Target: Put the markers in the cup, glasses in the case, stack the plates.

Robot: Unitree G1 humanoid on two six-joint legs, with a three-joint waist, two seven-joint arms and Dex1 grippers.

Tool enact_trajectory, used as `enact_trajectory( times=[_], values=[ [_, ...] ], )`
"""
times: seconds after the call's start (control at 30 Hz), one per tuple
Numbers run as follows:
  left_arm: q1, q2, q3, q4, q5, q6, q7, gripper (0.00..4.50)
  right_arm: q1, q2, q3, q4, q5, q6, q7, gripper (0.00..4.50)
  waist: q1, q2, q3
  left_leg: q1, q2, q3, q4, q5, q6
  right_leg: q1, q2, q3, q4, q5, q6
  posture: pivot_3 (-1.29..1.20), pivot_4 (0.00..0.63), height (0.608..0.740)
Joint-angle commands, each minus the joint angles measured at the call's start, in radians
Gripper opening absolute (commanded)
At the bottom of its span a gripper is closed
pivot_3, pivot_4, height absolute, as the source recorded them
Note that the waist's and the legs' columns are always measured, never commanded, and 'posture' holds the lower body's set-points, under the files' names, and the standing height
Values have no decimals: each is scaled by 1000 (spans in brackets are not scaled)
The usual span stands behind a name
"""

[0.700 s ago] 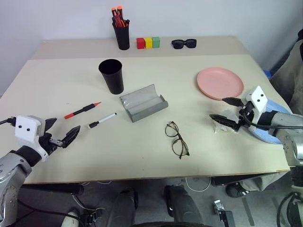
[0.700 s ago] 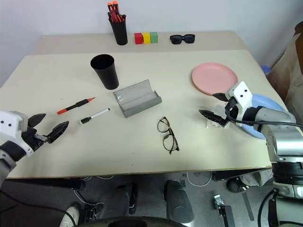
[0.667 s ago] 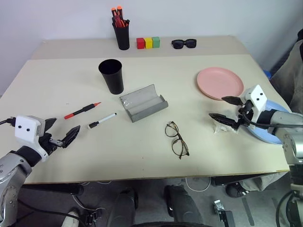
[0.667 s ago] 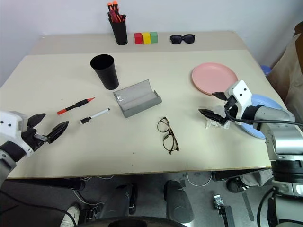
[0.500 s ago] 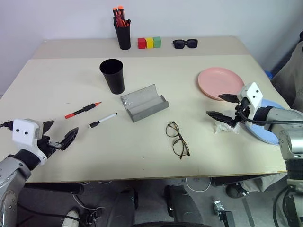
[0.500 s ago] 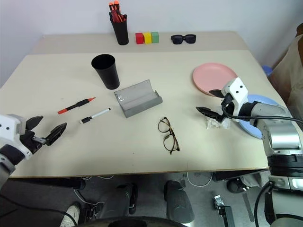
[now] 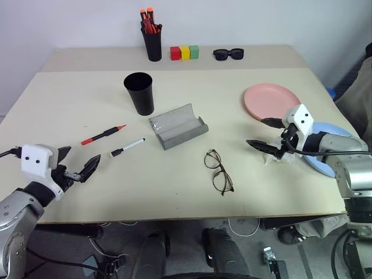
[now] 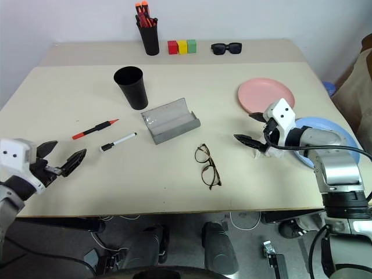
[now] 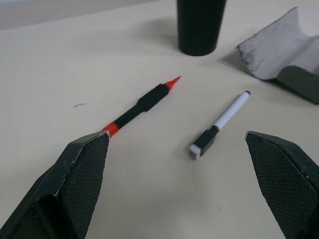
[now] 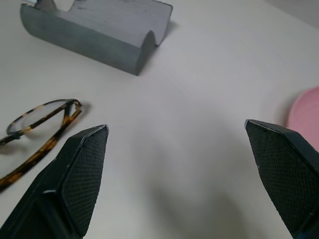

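None of the three jobs is done yet, as far as I can judge from how things lie on the pale surface (image 7: 174,180).

My left pincer (image 7: 77,165) sits at the lower left of the head view, jaws spread wide and holding nothing. Just up and right of it lie the two markers, both flat on the surface and apart from each other: the red-and-black marker (image 7: 102,135) and, to its right, the white marker with a black cap (image 7: 127,147). The black cup (image 7: 138,93) stands upright further up, left of centre, and I can see no marker in it.

The grey glasses case (image 7: 177,126) lies open near the centre, its trough showing nothing inside. The wire-frame glasses (image 7: 219,171) rest on the surface below and to the right of the case, near it but not touching.

My right pincer (image 7: 267,133) is at the right of the frame, jaws also wide apart and gripping nothing, pointing towards the centre. A small pale scrap (image 7: 278,156) lies on the surface just beneath it; I cannot tell what it is. The pink plate (image 7: 271,101) lies above that pincer. The light blue plate (image 8: 325,138) lies lower right, partly under my right arm. The two plates are side by side, not stacked.

Still to do: both markers into the cup, glasses into the case, one plate onto the other.
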Motion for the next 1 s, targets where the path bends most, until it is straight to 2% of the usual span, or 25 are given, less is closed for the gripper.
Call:
enact_trajectory(
  times=[0.03,0.17,0.3,0.43,0.53,0.7,0.8,0.9,1.0],
  values=[
    [-60,35,-41,23,14,-2,-15,4500,12,36,-12,-96,23,7,-37,4472,0,0,0,0,0,0,0,0,0,0,1,0,0,0,0,0,150,740],
    [-126,61,-85,98,28,-10,-41,4500,20,92,11,-139,14,7,-82,4472,-2,0,0,0,0,0,0,0,0,0,0,0,0,0,0,0,150,740],
    [-214,119,-192,171,55,15,-104,4500,28,138,35,-217,18,34,-130,4472,-3,0,0,0,0,-1,0,0,0,0,1,0,0,0,0,0,150,740],
    [-391,176,-327,308,118,42,-152,4500,66,199,72,-332,24,72,-195,4472,6,0,0,0,0,-2,1,0,0,0,1,-1,1,0,0,0,150,740],
    [-531,209,-426,396,148,126,-187,4500,79,245,117,-391,16,99,-240,4472,6,0,0,0,-1,-2,1,0,0,0,1,-1,0,0,0,0,150,740],
    [-731,250,-562,522,180,263,-280,4500,75,311,186,-435,3,119,-292,4472,-1,-1,0,-1,-1,-2,0,0,0,0,1,-1,1,2,4,0,150,740],
    [-808,275,-641,595,217,276,-351,4500,70,333,209,-449,1,123,-309,4472,-6,-1,0,-1,-1,-2,0,0,0,-1,2,-1,2,2,4,0,150,740],
    [-868,291,-743,656,270,267,-440,4500,67,347,221,-455,6,125,-315,4472,-6,-1,0,-1,-1,-2,-1,0,0,-1,2,-1,2,2,4,0,150,740],
    [-938,262,-817,714,304,279,-504,4500,67,357,236,-450,2,120,-312,4472,-5,-1,0,-1,-1,-2,0,0,0,-1,2,-1,2,2,4,0,150,740]
  ],
)
